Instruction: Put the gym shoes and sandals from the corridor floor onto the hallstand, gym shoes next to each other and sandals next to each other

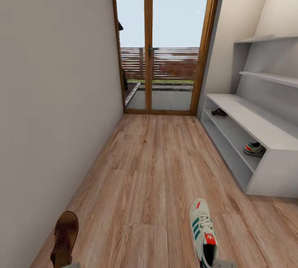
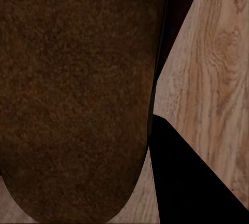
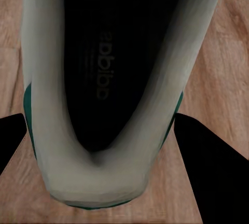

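With one sandal [image 1: 218,112] and one gym shoe [image 1: 254,149] already on the hallstand [image 1: 265,129] at two o'clock, the left gripper [image 2: 150,130] seems to pinch the second sandal [image 1: 64,238] and the right gripper [image 3: 101,146] clamps the second gym shoe [image 1: 203,230], so next comes carrying both to their partners.

Corridor floor [image 1: 145,168]: light brown wood planks, darker grain lines and knots.
Gym shoe [image 1: 203,230]: white upper, green side stripes, red-orange patches at toe and tongue, white laces; a black lining and pale grey-white collar are seen in the right wrist view [image 3: 114,79].
Second gym shoe [image 1: 254,149]: grey-white, red-orange and green accents.
Sandal [image 1: 65,238]: brown, darker straps.
Second sandal [image 1: 218,112]: dark brown.
Hallstand [image 1: 265,127]: pale grey.
Door frame [image 1: 148,44]: warm brown wood.
Wall [image 1: 54,86]: off-white.
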Motion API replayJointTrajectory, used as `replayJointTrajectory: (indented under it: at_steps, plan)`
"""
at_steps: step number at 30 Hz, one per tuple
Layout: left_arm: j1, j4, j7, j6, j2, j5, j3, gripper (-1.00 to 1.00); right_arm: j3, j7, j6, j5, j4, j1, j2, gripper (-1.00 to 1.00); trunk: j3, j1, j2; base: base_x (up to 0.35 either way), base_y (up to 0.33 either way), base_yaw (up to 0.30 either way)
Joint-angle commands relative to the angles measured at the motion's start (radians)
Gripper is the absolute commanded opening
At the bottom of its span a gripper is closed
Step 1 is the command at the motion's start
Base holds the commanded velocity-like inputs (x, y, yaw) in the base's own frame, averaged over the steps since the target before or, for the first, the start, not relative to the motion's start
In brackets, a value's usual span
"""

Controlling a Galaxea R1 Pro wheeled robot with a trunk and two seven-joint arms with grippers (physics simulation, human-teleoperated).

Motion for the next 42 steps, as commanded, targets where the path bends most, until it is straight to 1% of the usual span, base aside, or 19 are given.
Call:
replayJointTrajectory:
  at_steps: [1, 42]
  plan:
    - [-0.001, 0.001, 0.001, -0.004, 0.000, -0.014, 0.008, -1.00, -0.006, -0.004, -0.002, 0.010, 0.001, -0.001, 0.000, -1.00, -0.001, 0.000, 0.000, 0.339, 0.000, 0.000]
    - [-0.001, 0.001, 0.001, -0.004, 0.000, -0.014, 0.008, -1.00, -0.004, -0.004, -0.002, 0.011, 0.003, -0.001, 0.002, -1.00, -0.001, 0.000, 0.000, 0.339, 0.000, 0.000]
